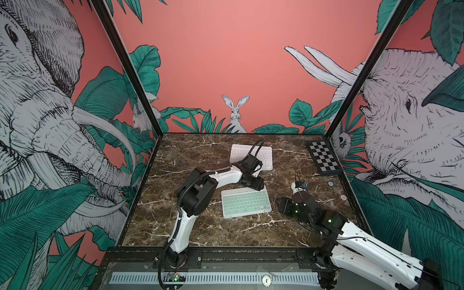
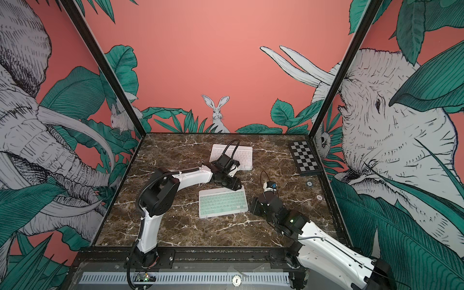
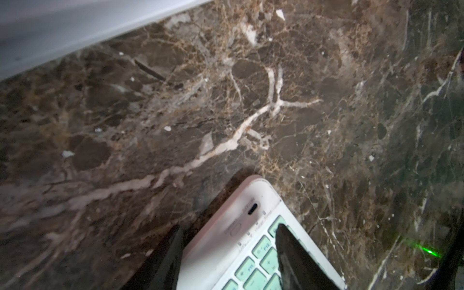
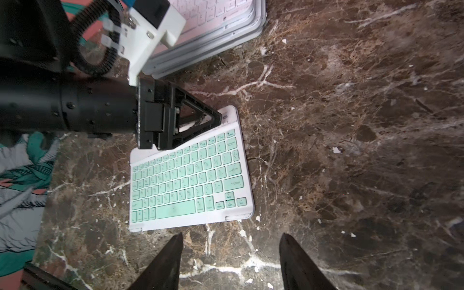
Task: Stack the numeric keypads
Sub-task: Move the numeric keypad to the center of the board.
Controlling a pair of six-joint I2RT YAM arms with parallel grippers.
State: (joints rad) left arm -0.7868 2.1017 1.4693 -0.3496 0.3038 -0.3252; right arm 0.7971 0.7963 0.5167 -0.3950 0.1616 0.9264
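Tool of the left arm (image 1: 261,187) is positioned at the far right corner of the mint-green keyboard (image 1: 246,204), which lies flat, keys up, near the middle of the marble worktop (image 1: 200,231). In the left wrist view this tool (image 3: 229,227) is seen released. Its jaws stand apart and straddle the keyboard (image 3: 253,253) corner, with one fingertip (image 3: 175,241) beside the keyboard's far edge and the other over the top row of green keys. Whether either tip touches the keyboard cannot be told.

The right tool (image 1: 285,204) is held just beside the right short edge of the same keyboard. In the right wrist view its jaws (image 4: 231,234) are spread wide, with only bare marble between them. The keyboard (image 4: 188,180) lies apart from the tips.

Beyond the mint-green keyboard, toward the back wall, a pink keyboard stack (image 1: 261,150) rests on the worktop. It is partly covered by the left arm in both top views (image 2: 242,153). Several layered white frames are shown at its corner in the right wrist view (image 4: 221,32).

A black-and-white checkered board (image 1: 324,157) lies well to the right of the mint-green keyboard and farther back, against the right wall.
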